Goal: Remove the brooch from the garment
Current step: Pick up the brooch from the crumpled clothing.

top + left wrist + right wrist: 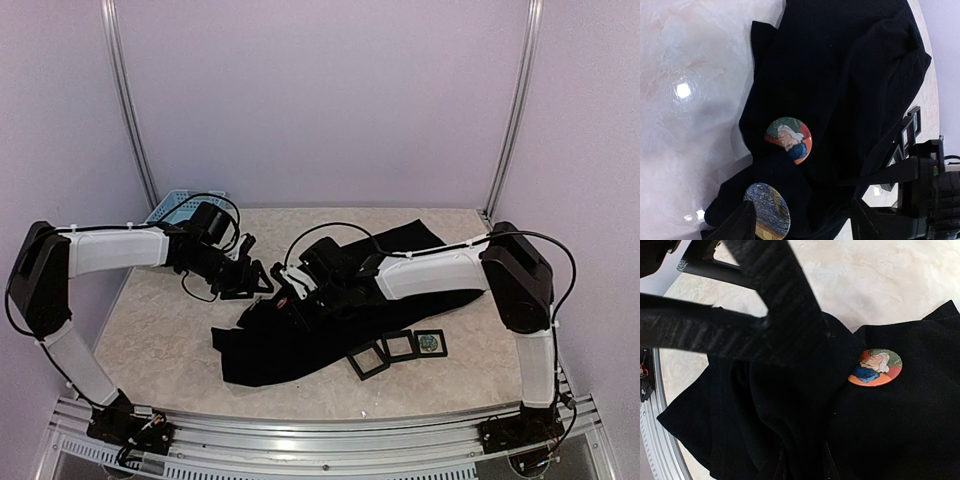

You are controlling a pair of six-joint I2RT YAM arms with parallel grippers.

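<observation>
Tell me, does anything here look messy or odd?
The black garment lies crumpled, folded over itself rather than flat. Two round brooches sit on it: a portrait brooch in the open, a dark starry brooch near its bunched edge.

The lower badge (pixel 767 212) at six o'clock runs off the edge; the basket (pixel 172 208) at ten o'clock is half hidden.

Bare table (pixel 160 340) left of garment (pixel 280 355), frames (pixel 398 347) right.

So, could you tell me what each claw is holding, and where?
Left claw: nothing, open above the garment. Right claw: at a raised garment fold; a grip cannot be told.
</observation>
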